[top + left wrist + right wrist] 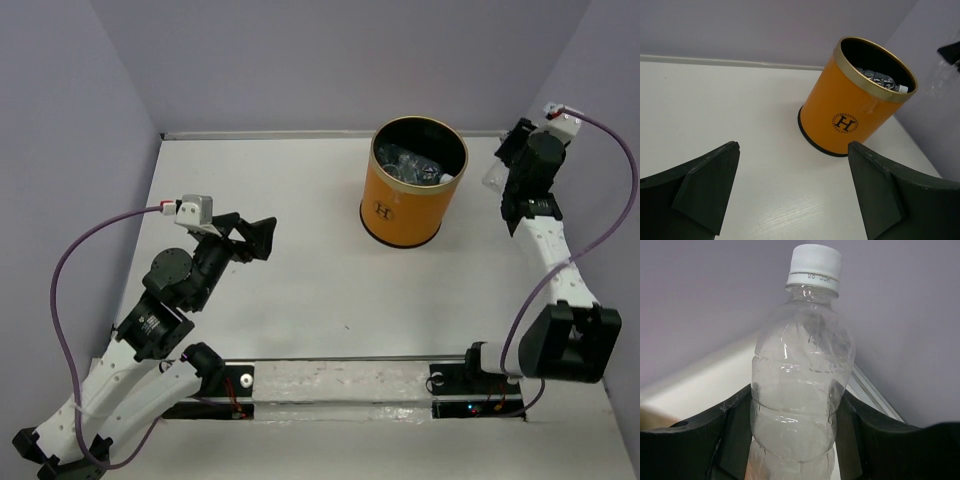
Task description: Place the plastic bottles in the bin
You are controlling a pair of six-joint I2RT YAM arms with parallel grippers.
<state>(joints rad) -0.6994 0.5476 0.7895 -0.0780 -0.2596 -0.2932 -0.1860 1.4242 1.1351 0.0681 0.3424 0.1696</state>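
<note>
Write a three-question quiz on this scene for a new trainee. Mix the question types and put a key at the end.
1. True or false: the left gripper is shut on something.
2. Multiple choice: what colour is the cap of the bottle held by the right gripper? A) white B) blue C) red
3. Short answer: what already lies inside the bin?

Key
1. False. Its jaws stand wide apart with nothing between them.
2. A.
3. Clear plastic bottles, lying against the black inside.
</note>
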